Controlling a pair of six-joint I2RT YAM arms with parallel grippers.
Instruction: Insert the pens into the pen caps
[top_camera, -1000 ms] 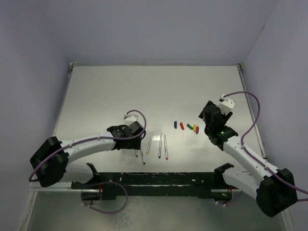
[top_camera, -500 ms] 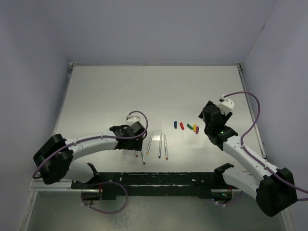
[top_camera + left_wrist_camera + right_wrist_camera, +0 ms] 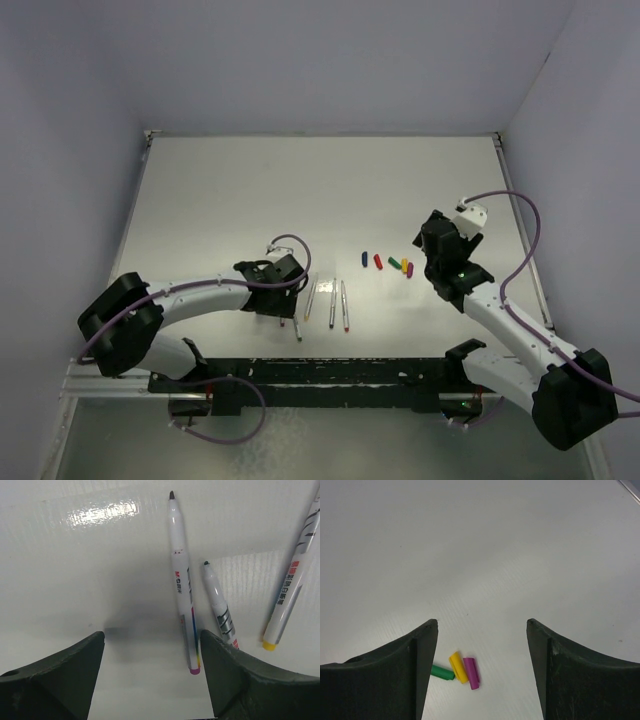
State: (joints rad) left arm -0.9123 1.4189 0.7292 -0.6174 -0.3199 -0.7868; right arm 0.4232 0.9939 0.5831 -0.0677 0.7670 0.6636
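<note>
Several silvery-white pens (image 3: 332,305) lie side by side near the table's front middle. In the left wrist view a purple-ended pen (image 3: 182,580) lies just inside the right finger, with a green-ended pen (image 3: 220,610) and a yellow-ended pen (image 3: 292,580) further right. My left gripper (image 3: 283,303) (image 3: 152,640) is open and empty, low over the pens' left end. The blue (image 3: 364,259), red (image 3: 378,261), green (image 3: 394,264), yellow (image 3: 403,267) and purple (image 3: 410,269) pen caps lie in a row. My right gripper (image 3: 430,245) (image 3: 482,625) is open and empty above the green (image 3: 442,672), yellow (image 3: 457,666) and purple (image 3: 471,672) caps.
The grey table (image 3: 300,190) is walled at the back and sides, with a raised rail along its right edge (image 3: 520,230). A black frame (image 3: 320,375) runs along the near edge between the arm bases.
My left arm has crept a little to the right and nearer the pens. The right arm, the pens and the caps have not moved.
</note>
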